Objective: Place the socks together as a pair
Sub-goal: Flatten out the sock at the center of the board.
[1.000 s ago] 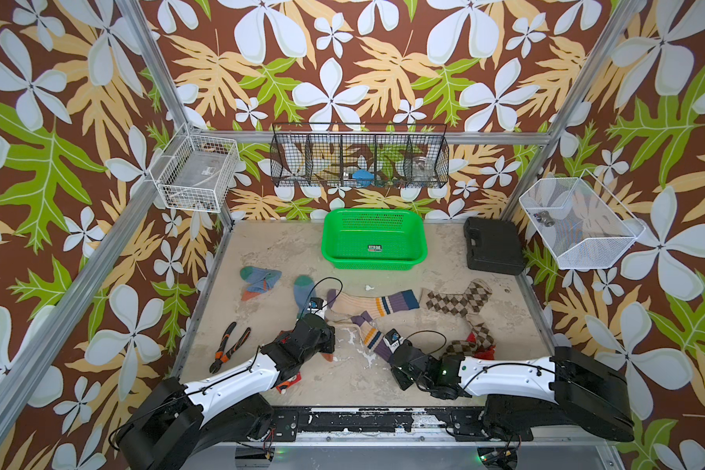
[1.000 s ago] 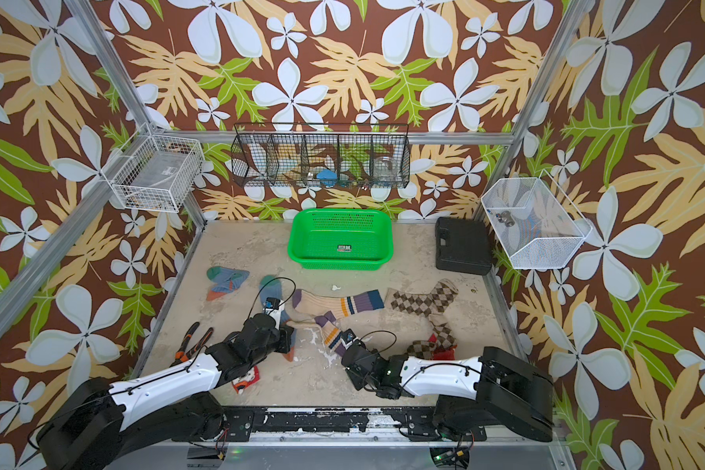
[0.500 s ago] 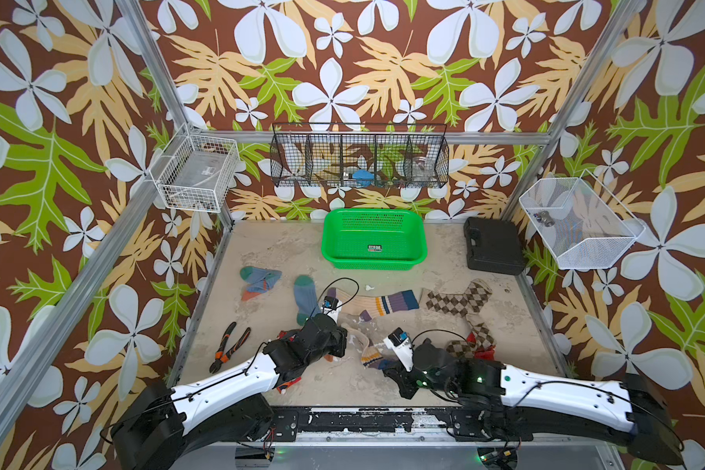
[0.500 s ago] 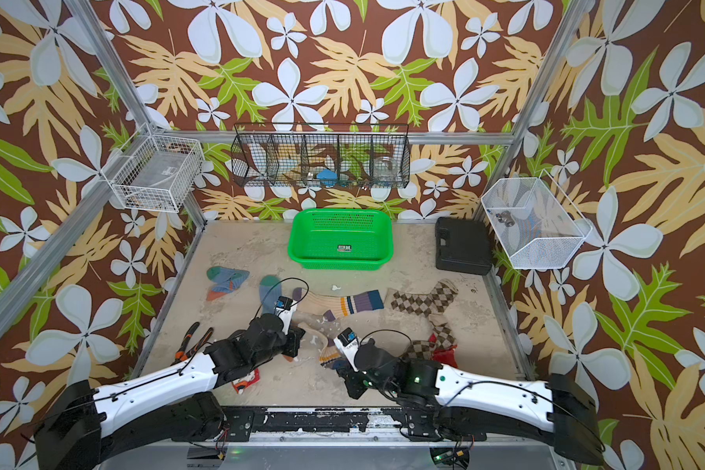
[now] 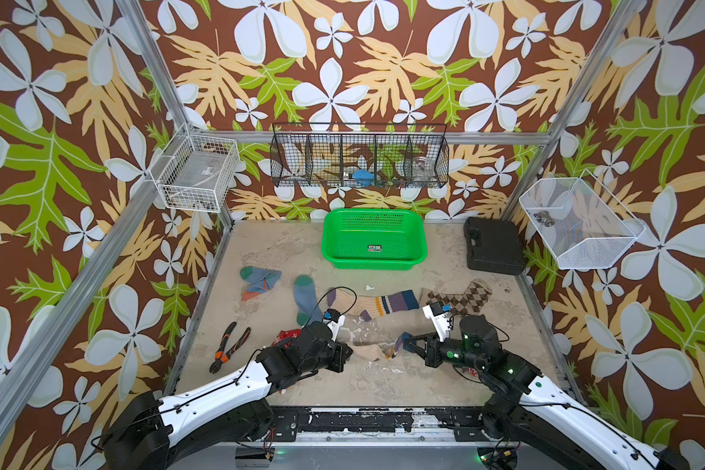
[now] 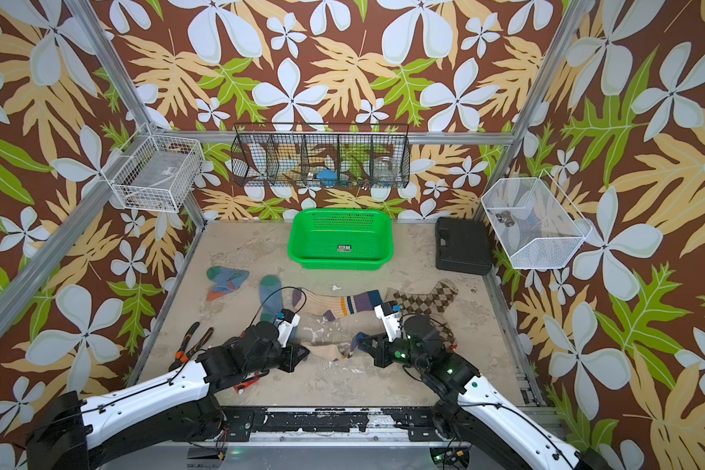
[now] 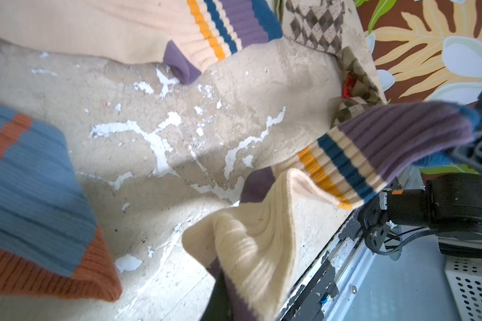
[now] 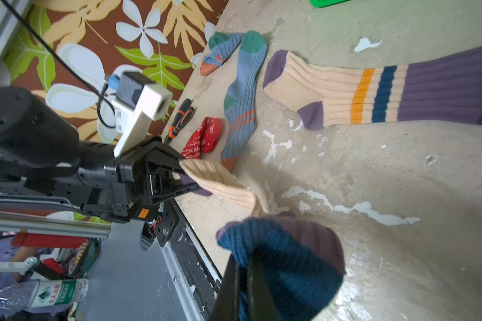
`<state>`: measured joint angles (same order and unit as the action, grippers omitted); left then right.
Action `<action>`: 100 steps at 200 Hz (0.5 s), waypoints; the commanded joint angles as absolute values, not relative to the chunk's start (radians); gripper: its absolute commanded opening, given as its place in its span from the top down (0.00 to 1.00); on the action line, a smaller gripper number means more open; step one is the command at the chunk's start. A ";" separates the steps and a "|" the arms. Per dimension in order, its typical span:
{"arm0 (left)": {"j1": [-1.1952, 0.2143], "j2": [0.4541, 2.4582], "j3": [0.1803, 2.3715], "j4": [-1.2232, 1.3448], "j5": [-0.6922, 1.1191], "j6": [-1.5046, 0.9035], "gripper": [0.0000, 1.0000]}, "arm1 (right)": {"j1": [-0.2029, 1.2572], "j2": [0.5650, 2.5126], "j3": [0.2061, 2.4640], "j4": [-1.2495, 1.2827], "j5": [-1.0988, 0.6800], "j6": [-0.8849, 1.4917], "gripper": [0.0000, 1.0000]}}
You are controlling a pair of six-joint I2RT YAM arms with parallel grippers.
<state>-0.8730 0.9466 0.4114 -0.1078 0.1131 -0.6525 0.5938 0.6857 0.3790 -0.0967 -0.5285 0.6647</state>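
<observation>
A cream sock with purple and navy stripes [image 5: 370,352] [image 6: 327,350] hangs between my two grippers near the table's front. My left gripper [image 5: 349,352] [image 7: 231,291] is shut on its purple toe end [image 7: 262,239]. My right gripper [image 5: 407,346] [image 8: 248,278] is shut on its navy-purple cuff [image 8: 290,250]. Its match [image 5: 377,303] [image 8: 373,91] lies flat just behind. Argyle socks [image 5: 460,299] lie at the right. One blue-grey sock [image 5: 304,299] lies flat and another [image 5: 259,280] is folded at the left. Red socks [image 8: 203,139] lie beside my left arm.
A green basket [image 5: 373,240] stands at the back centre and a black case [image 5: 491,250] at the back right. Orange-handled pliers [image 5: 228,346] lie at the front left. Wire baskets [image 5: 359,156] hang on the walls.
My right gripper has shut on the striped sock's cuff. Both arms have lifted that sock off the table and the left has drawn its end toward the front, so it now spans between them.
</observation>
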 commanded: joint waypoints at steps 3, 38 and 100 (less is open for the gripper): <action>-0.875 0.966 0.408 -0.092 0.109 -0.669 1.00 | 0.532 0.708 0.362 0.039 -0.724 0.713 1.00; -0.879 0.932 0.383 -0.061 0.127 -0.705 1.00 | 0.529 0.700 0.409 -0.049 -0.695 0.659 1.00; -0.879 0.964 0.317 0.014 -0.002 -0.716 1.00 | 0.469 0.781 0.303 0.127 -0.737 0.716 1.00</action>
